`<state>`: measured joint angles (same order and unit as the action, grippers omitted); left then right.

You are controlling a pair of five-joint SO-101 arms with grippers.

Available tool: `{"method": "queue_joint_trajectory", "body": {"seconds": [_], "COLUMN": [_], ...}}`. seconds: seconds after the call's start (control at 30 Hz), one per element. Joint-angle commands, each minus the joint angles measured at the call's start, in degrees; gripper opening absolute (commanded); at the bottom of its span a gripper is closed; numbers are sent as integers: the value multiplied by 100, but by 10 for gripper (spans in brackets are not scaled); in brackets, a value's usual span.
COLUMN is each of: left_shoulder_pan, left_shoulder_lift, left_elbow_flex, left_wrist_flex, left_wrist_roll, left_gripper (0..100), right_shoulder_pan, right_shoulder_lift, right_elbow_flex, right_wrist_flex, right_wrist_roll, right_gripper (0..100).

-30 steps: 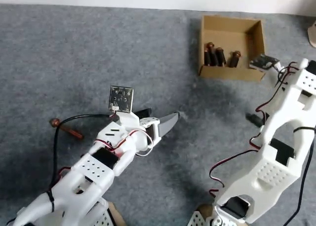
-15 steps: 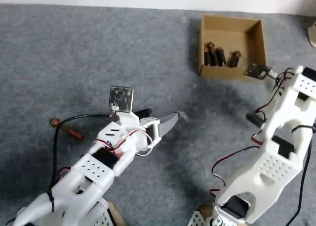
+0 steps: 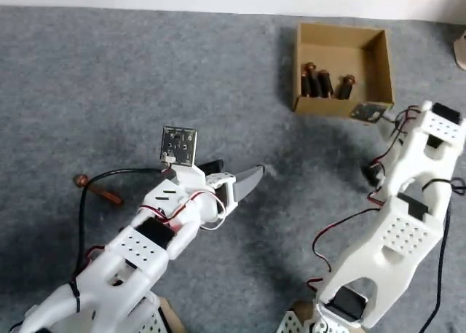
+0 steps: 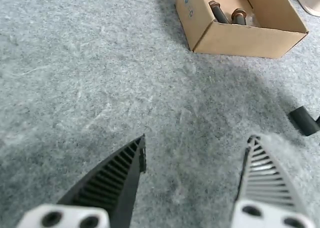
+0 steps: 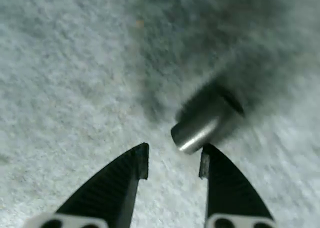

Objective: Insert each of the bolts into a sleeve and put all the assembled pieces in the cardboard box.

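**Sleeve (image 5: 200,125) lies before my open right gripper (image 5: 174,155)**

The jaws of my right gripper stand apart. The dark sleeve lies just past the fingertips, perhaps touching one; I cannot tell well. My left gripper (image 4: 197,138) hangs over the grey carpet (image 3: 109,71), jaws wide apart. Several assembled pieces (image 3: 324,81) lie in the cardboard box (image 3: 338,106). One bolt (image 3: 102,193) lies on the carpet, well apart from the box.

**Blurred, clipped and covered**

The sleeve (image 5: 202,125) beside my right gripper (image 5: 172,160) is smearing into blur. The picture edge is cutting off the cardboard box (image 4: 240,38) ahead of my left wrist. A black cable (image 3: 131,172) is crossing over the loose bolt (image 3: 81,180).
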<state>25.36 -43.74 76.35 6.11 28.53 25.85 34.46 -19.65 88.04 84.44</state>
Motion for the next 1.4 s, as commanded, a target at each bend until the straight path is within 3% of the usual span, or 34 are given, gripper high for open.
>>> {"method": "queue_joint_trajectory", "body": {"seconds": [0.0, 0.4, 0.67, 0.9, 1.37], "left_shoulder_pan": [-66, -66, -57, -40, -40], "left_shoulder_lift": [48, 48, 48, 48, 48], "left_elbow_flex": [-303, -303, -303, -295, -295], "left_wrist_flex": [-105, -105, -105, -105, -105], "left_wrist_roll": [-18, -18, -18, -18, -18], "left_gripper": [298, 298, 298, 298, 298], "right_shoulder_pan": [-259, -444, -514, -514, -673], "right_shoulder_lift": [13, -119, -453, -444, -426], "right_elbow_flex": [-66, -75, -57, -31, -4], "right_wrist_flex": [-163, -356, -295, -303, -303], "right_wrist_roll": [-123, -879, -3024, -4070, -3938], "right_gripper": [156, 159, 159, 159, 156]}}
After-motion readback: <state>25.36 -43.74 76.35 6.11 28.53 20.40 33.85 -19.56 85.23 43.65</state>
